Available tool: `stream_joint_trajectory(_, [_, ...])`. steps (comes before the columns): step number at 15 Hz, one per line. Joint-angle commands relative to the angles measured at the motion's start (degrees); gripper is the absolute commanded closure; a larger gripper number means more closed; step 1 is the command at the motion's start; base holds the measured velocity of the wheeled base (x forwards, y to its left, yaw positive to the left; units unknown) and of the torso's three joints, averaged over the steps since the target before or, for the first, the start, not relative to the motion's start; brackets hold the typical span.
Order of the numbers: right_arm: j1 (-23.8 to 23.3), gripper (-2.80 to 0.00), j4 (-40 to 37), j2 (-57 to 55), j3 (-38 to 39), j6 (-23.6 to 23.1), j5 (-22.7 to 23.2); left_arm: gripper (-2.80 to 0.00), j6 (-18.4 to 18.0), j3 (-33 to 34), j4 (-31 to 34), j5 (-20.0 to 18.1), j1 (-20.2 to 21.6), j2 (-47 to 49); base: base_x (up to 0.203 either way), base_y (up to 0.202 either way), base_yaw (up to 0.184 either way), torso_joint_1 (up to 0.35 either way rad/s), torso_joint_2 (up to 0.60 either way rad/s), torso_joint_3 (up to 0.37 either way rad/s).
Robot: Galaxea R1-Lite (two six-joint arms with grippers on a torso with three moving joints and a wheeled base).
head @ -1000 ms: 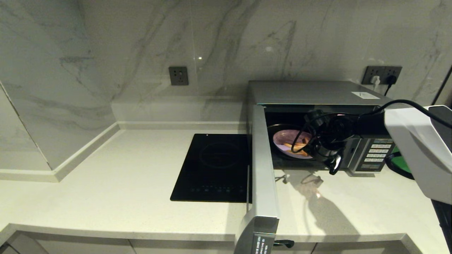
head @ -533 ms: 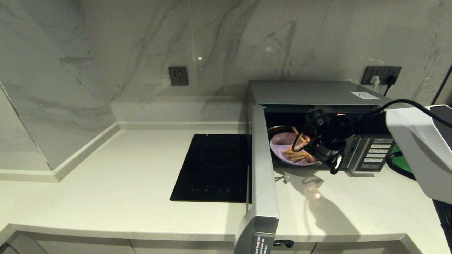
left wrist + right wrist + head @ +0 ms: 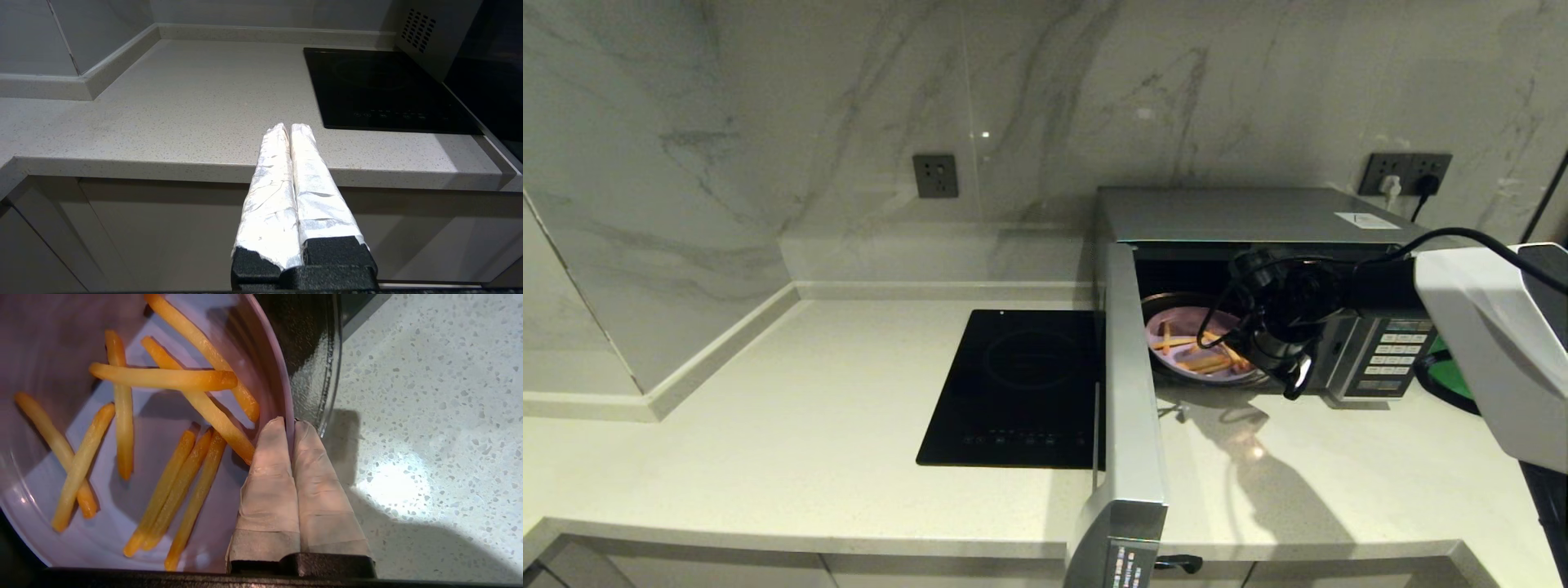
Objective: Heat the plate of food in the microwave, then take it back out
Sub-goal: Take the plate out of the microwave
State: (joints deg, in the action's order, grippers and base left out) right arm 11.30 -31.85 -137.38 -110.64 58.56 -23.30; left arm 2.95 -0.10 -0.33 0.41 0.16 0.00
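The silver microwave (image 3: 1241,214) stands at the back right of the counter with its door (image 3: 1131,384) swung wide open. The pale-lilac plate of food (image 3: 1180,339) sits at the mouth of the cavity, over the glass turntable (image 3: 1153,304). My right gripper (image 3: 1237,353) reaches in from the right and is shut on the plate's near rim. The right wrist view shows the taped fingers (image 3: 269,465) pinching that rim, one inside the plate (image 3: 159,412) and one outside, with orange-yellow fries (image 3: 163,377) scattered on it. My left gripper (image 3: 289,128) is shut and empty, parked above counter height near the front edge.
A black induction cooktop (image 3: 1021,384) lies set into the counter left of the open door. The button panel (image 3: 1392,359) is right of the cavity, and a green tray (image 3: 1454,380) shows beyond it. Pale speckled counter (image 3: 1323,474) lies in front of the microwave.
My right gripper has shut on the plate's rim, and the plate has shifted forward and slightly left toward the cavity's mouth. The plate tipped on the way and the fries slid about on it. The left arm has not moved.
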Motion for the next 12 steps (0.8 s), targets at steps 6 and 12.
stream_joint_trajectory(6, [-1.87,0.00,-1.61,-0.17,-2.91,1.23,0.27,0.00,0.04,0.01,-0.02,0.02,0.02,0.00,0.000,0.000,0.000,0.000,0.00,0.000])
stream_joint_trajectory(12, [-3.65,0.00,-1.52,1.22,-2.82,3.37,1.05,0.00,0.04,0.01,-0.02,0.02,0.02,0.00,0.000,0.000,0.000,0.000,0.00,0.000])
